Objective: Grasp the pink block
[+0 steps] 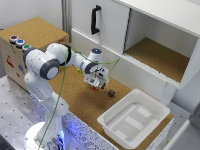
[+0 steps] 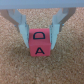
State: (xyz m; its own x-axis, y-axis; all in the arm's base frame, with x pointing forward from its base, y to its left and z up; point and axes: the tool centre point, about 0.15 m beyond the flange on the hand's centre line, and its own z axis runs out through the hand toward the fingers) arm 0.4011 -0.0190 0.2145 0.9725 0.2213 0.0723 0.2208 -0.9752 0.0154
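Pink block (image 2: 39, 43) small, stiff, likely light; sits between fingers of gripper (image 2: 41, 31), jaws seemingly closed on flat side faces

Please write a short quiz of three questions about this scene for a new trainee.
1. True or false: the pink block sits between the jaws of the gripper.
2. Which letters show on the pink block in the wrist view?
3. What lies nearest the gripper on the cork table? A) dark block B) white tray C) cupboard handle

Key: 1 true; 2 D and A; 3 A.
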